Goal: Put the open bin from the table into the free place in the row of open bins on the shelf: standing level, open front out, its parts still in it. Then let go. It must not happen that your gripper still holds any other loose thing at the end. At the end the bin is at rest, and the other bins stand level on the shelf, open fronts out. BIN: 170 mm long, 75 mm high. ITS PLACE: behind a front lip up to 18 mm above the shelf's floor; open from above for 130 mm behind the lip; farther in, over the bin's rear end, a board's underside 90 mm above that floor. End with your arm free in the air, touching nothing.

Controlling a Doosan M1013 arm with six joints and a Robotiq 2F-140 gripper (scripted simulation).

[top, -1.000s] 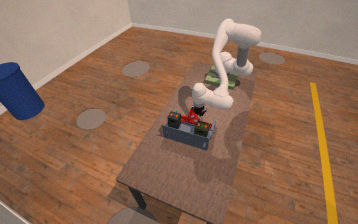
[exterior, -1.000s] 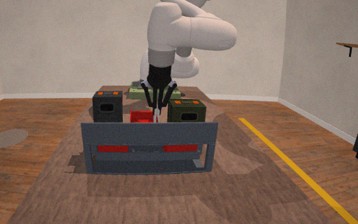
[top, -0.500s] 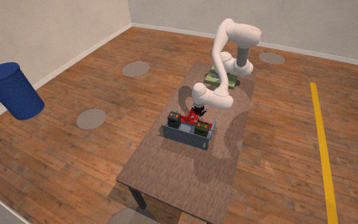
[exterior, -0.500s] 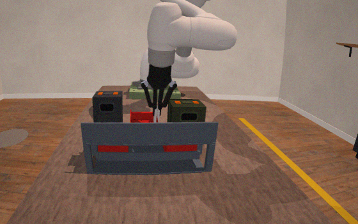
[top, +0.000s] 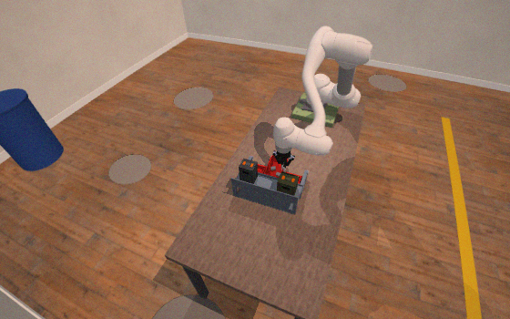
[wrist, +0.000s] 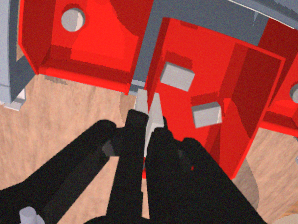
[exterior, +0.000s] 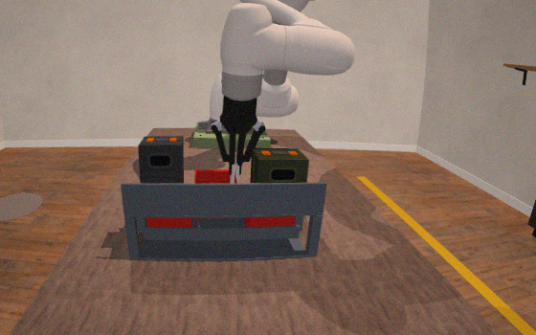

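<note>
My gripper [wrist: 145, 104] is shut on a side wall of the red open bin [wrist: 213, 96], near its front edge. Two grey parts lie inside the bin. It sits in the gap between two other red bins, left [wrist: 87, 23] and right [wrist: 286, 96], in the grey shelf [exterior: 222, 215], and reaches farther out than they do. In the exterior view the held bin [exterior: 212, 175] shows above the shelf's back board, under the gripper [exterior: 234, 174]. In the top view the gripper [top: 279, 166] and bin [top: 271, 169] are at the shelf's far side [top: 269, 189].
A black box [exterior: 161, 159] and an olive box [exterior: 279, 166] stand on the shelf's top, either side of the gripper. The arm's white base [top: 315, 114] is at the table's far end. A blue barrel [top: 25, 129] stands on the floor, far left.
</note>
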